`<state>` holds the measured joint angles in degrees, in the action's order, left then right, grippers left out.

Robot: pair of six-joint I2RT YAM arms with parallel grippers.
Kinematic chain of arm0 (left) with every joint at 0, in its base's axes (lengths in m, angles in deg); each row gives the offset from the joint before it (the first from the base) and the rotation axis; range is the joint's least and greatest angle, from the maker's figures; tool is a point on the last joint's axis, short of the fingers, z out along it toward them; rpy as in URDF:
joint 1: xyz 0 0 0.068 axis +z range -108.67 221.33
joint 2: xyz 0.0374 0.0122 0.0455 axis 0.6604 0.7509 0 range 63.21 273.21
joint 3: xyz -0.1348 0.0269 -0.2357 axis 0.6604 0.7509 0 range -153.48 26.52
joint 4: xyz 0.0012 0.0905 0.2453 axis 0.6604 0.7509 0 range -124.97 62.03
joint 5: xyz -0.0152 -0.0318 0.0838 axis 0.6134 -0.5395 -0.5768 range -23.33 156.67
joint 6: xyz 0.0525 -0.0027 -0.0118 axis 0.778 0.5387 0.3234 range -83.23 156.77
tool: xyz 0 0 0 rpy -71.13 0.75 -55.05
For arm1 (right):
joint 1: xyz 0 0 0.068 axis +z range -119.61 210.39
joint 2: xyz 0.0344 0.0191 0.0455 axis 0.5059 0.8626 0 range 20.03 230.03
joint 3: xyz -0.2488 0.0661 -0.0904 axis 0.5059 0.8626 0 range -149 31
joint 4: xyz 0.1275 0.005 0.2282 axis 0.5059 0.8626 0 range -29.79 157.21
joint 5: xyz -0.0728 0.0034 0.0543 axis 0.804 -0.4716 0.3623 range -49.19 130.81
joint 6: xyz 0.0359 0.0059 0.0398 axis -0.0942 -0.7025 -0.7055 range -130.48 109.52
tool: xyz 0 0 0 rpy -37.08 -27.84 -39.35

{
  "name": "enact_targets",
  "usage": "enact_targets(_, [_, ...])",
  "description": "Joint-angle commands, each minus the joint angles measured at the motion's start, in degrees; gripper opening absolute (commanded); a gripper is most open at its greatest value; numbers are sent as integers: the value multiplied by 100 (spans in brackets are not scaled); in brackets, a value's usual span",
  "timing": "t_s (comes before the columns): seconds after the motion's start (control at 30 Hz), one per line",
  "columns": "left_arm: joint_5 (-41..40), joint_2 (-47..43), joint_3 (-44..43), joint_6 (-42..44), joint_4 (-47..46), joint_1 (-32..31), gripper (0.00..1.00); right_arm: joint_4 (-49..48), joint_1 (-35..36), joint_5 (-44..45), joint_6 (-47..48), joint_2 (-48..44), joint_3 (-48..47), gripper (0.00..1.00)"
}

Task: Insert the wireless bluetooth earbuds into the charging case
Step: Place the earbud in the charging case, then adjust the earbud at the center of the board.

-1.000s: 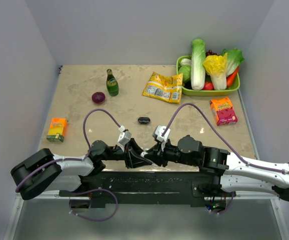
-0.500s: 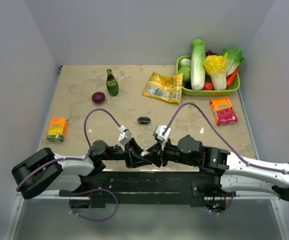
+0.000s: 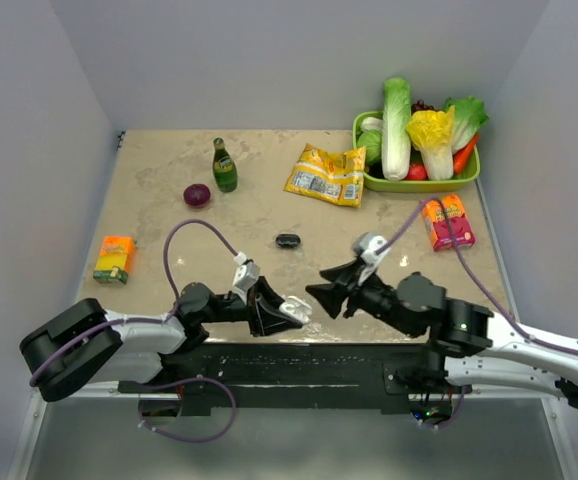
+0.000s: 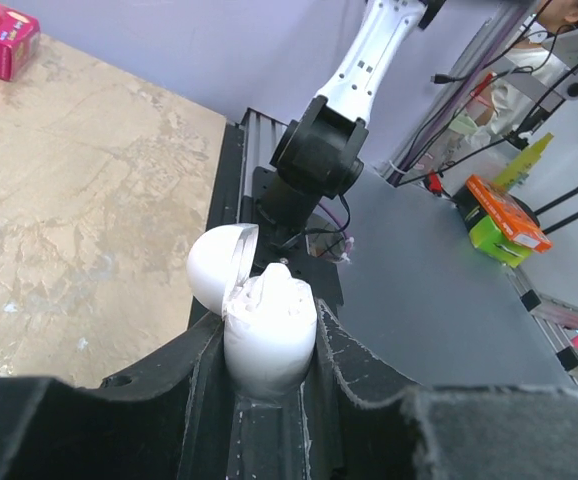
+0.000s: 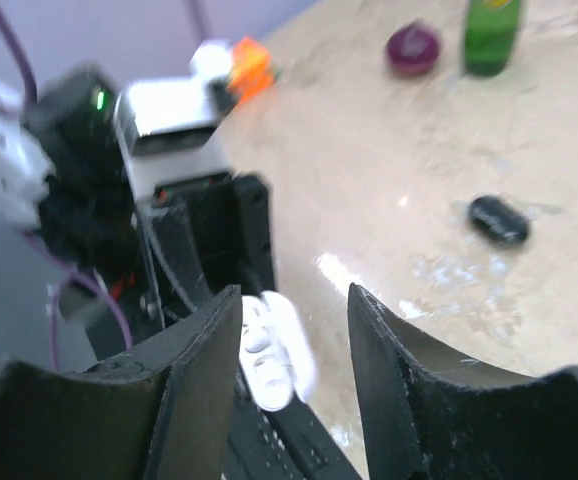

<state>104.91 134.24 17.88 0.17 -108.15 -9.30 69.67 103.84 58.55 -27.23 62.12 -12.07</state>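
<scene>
Beige marbled tabletop point(image 3: 269, 190) spreads out beyond the case point(image 4: 269, 340), which is held in the air between the two arms instead of resting on it. The left arm point(image 3: 139, 335) reaches in from the left of the case. Its jaws are clamped on the case's sides, with the open mouth pointing away from the wrist and the lid point(image 4: 214, 265) swung back on its hinge. The right arm point(image 3: 469, 335) comes in from the other side. Its jaws stand apart with nothing between them, just to the right of the case, aimed at it and not touching it. A small dark oval thing point(image 3: 288, 240) lies on the tabletop beyond the case, well apart from it; what it is I cannot tell. In the mouth of the case sit rounded white shapes that look like the earbuds point(image 4: 272, 287). The right wrist view is blurred, though, and neither view shows whether both are pushed fully home. On that showing, the inserting step looks nearly or just finished, with the lid not yet closed. The next move probably calls for a light press on anything standing proud of the case. After that the lid needs tipping over until it shuts, while the left jaws grip firmly enough that the smooth case does not twist or slip.
</scene>
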Motion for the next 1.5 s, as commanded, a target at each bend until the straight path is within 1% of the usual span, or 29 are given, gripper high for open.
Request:
enact_targets(0.0, [-438, -649, 240, 407, -2528, 36, 0, -68, 11, 1790, -460, -842, 150, 51])
enact_targets(0.07, [-589, -966, 363, 661, -2219, 36, 0, 258, -6, 1987, -574, -633, 141, 52])
enact_targets(0.1, [-711, -1307, 398, 750, -1895, 36, 0, 328, -15, 2032, -609, -518, 158, 52])
enact_targets(0.13, [-782, -1493, 477, 829, -1736, 36, 0, 364, -24, 1962, -627, -387, 167, 52])
enact_targets(0.17, [-852, -1669, 513, 952, -1560, 36, 0, 329, -41, 1892, -627, -264, 237, 53])
enact_targets(0.2, [-1018, -2054, 556, 1023, -1228, 45, 0, 259, -59, 1813, -627, -10, 298, 53])
enact_targets(0.27, [-1221, -2442, 688, 1163, -874, 45, 0, -48, -190, 1383, -558, 272, 492, 54])
enact_targets(0.3, [-1396, -2792, 732, 1225, -516, 45, 0, -136, -252, 1242, -566, 674, 536, 54])
enact_targets(0.33, [-1494, -2952, 811, 1286, -338, 45, 0, -293, -374, 1067, -583, 878, 606, 54])
enact_targets(0.4, [-1688, -3321, 864, 1331, -22, 45, 0, -540, -445, 592, -557, 1292, 703, 50])
enact_targets(0.43, [-1732, -3410, 1012, 1357, 41, 45, 0, -854, -489, 443, -548, 1624, 817, 49])
enact_targets(0.47, [-1758, -3481, 1057, 1366, 111, 45, 0, -936, -507, 206, -557, 1758, 887, 45])
enact_targets(0.5, [-1776, -3560, 1119, 1366, 129, 45, 0, -1224, -533, 82, -557, 1890, 966, 42])
enact_targets(0.57, [-1811, -3578, 1172, 1375, 129, 45, 0, -1638, -717, -364, -601, 2338, 1081, 33])
enact_targets(0.63, [-1820, -3543, 1216, 1366, 121, 45, 0, -1928, -797, -490, -610, 2837, 1090, 23])
enact_targets(0.7, [-1802, -3438, 1242, 1366, 16, 45, 0, -2096, -850, -691, -610, 3164, 1073, 21])
enact_targets(0.9, [-1802, -3279, 1365, 1305, -283, 36, 0, -2597, -903, -1070, -610, 4131, 915, 21])
enact_targets(1.0, [-1776, -3323, 1418, 1278, -310, 36, 0, -2720, -903, -1088, -619, 4395, 835, 27])
enact_targets(1.03, [-1785, -3349, 1436, 1269, -301, 36, 0, -2773, -894, -1045, -636, 4422, 818, 33])
enact_targets(1.13, [-1802, -3481, 1453, 1278, -196, 36, 0, -2896, -903, -948, -654, 4449, 809, 38])
enact_targets(1.27, [-1855, -3683, 1471, 1322, 32, 36, 0, -3063, -938, -763, -654, 4343, 844, 39])
enact_targets(1.37, [-1881, -3745, 1480, 1357, 94, 36, 0, -3011, -1025, -780, -592, 4475, 721, 39])
enact_targets(1.4, [-1881, -3745, 1471, 1357, 94, 36, 0, -3011, -1043, -920, -584, 4510, 704, 38])
enact_targets(1.47, [-1873, -3745, 1471, 1349, 103, 36, 0, -3168, -1061, -1061, -583, 4528, 721, 33])
